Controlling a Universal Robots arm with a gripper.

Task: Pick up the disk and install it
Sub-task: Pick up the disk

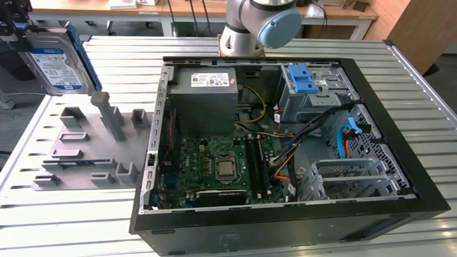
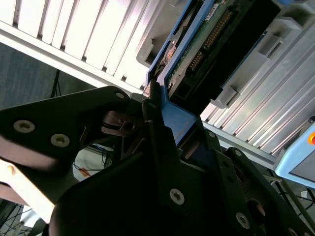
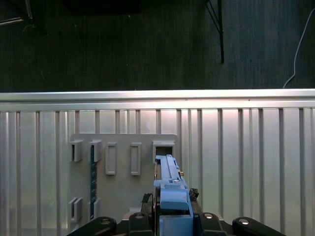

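The disk (image 1: 55,61) hangs over the fixture plate (image 1: 78,155), at the exterior view's left of the case (image 1: 286,230).

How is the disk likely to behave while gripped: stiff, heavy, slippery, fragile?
Probably stiff and heavy for its size: the disk is a flat metal slab showing no sag. The gripper clamps its smooth blue plastic bracket, so it might slip or flex slightly. Its exposed circuit board suggests it is fragile.

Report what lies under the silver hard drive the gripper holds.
Below the silver hard drive in its blue carrier lies a grey slotted plastic fixture plate on the ribbed metal table. The drive and gripper cover part of it.
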